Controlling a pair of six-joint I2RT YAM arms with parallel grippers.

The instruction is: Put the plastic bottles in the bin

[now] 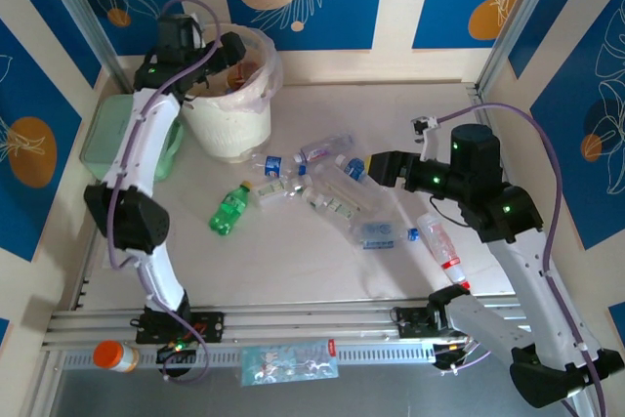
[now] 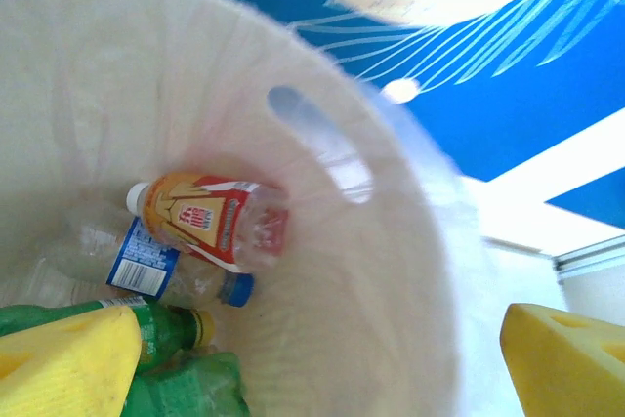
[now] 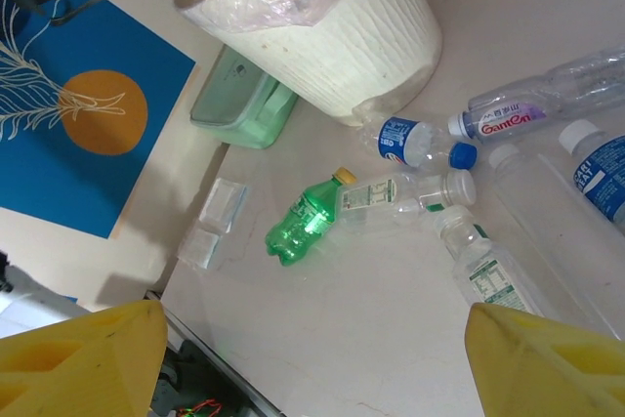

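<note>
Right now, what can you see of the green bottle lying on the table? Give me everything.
The green bottle is small, translucent green plastic, with its yellow cap on. It lies on its side on the table, on the near side of the bin and apart from it. The cap end points at the base of a clear bottle with a green-and-white label, close against it, possibly touching. Nothing else touches it. It looks empty.
</note>
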